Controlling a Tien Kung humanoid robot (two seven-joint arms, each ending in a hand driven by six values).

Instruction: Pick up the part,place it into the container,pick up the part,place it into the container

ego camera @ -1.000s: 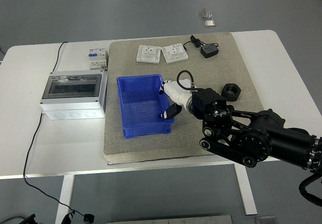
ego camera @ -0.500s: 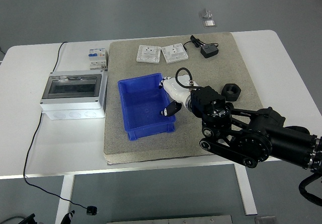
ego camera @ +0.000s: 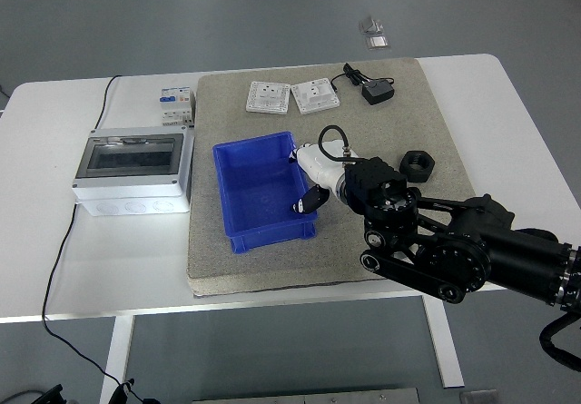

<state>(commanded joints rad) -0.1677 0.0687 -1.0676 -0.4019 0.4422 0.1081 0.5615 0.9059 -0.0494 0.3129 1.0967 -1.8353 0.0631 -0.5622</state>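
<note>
Head view: the right hand (ego camera: 311, 179) reaches in from the lower right and sits at the right wall of the bin (ego camera: 260, 191), its white palm just beside the rim and a dark fingertip over the rim's near right corner. Whether the hand is clenched, released or grasping something cannot be told from here; nothing shows clearly in it. The bin is blue, open-topped and skewed on the mat (ego camera: 427, 132), and its floor looks bare. Right of the bin, past the hand's forearm, a black nut (ego camera: 418, 164) lies on the mat. Beyond the bin, toward the mat's far edge, lie two white socket plates (ego camera: 292, 96), side by side, and further right a black adapter (ego camera: 378, 92) with its cord. Left of the bin, off the mat on the table (ego camera: 54, 268), stands a grey box (ego camera: 133, 171) with a clear lid, and behind it a small breaker (ego camera: 176, 106).
</note>
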